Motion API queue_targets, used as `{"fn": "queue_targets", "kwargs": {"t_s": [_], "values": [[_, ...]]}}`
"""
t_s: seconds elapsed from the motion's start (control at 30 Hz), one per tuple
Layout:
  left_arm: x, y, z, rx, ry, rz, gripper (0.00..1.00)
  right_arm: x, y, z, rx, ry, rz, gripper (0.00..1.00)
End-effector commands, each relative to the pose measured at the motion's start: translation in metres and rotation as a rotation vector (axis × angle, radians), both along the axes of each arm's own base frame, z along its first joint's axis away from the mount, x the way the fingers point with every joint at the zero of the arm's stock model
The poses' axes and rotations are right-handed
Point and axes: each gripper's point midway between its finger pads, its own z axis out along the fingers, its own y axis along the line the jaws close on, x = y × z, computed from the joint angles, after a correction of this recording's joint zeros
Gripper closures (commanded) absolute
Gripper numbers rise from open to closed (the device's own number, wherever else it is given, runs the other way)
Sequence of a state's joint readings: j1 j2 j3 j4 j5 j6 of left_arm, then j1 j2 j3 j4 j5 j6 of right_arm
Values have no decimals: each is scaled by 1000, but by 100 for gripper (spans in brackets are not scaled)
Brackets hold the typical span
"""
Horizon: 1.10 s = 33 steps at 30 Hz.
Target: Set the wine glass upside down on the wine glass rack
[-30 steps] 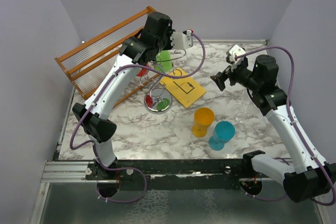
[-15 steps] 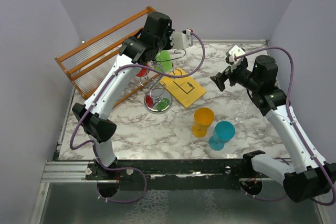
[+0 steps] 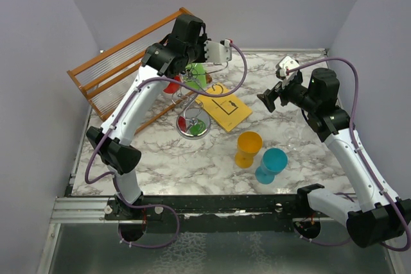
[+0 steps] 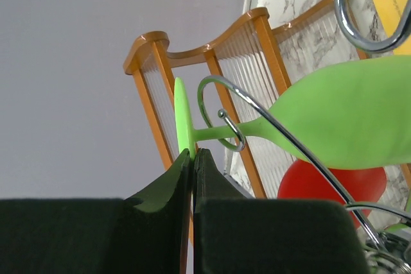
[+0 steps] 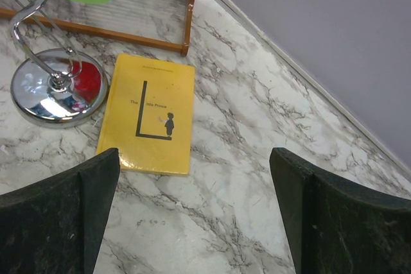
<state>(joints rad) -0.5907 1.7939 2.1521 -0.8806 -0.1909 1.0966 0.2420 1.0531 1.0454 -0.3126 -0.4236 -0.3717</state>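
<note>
Evidently the left gripper (image 4: 192,153) clamps the wine glass (image 4: 347,120) by its foot to seat its stem in the wine glass rack (image 3: 193,127)'s loop; the right gripper (image 5: 194,158) gapes empty.

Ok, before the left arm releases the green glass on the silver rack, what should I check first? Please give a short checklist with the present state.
1. Left gripper shut on the foot of the green wine glass: ok.
2. Stem passed through a wire loop of the wine glass rack: ok, as the left wrist view shows it.
3. Foot resting on the loop so that the rack carries the weight: cannot tell.
4. Bowl clear of the red glass next to it: cannot tell, they overlap in view.
5. Right gripper open and apart from the rack: ok.
</note>
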Motion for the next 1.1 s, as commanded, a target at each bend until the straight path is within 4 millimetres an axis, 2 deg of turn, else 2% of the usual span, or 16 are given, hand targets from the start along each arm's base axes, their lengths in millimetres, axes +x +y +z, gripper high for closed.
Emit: {"fn": "queue_targets", "kwargs": {"t_s": [0.0, 0.33, 0.77, 0.93, 0.97, 1.07], "values": [[-17, 6, 6, -14, 37, -70, 100, -2, 4, 11, 12, -46, 27, 0], [-19, 9, 5, -29, 55, -133, 100, -3, 5, 11, 12, -45, 30, 0], [-24, 13, -10, -18, 96, -163, 100, -2, 6, 9, 13, -37, 37, 0], [-23, 14, -18, -11, 106, -155, 96, -2, 6, 8, 14, -32, 36, 0], [-27, 17, -10, -18, 88, -154, 95, -1, 6, 8, 13, -33, 36, 0], [-29, 18, -9, -19, 81, -156, 92, -2, 6, 8, 14, -33, 37, 0]]}}
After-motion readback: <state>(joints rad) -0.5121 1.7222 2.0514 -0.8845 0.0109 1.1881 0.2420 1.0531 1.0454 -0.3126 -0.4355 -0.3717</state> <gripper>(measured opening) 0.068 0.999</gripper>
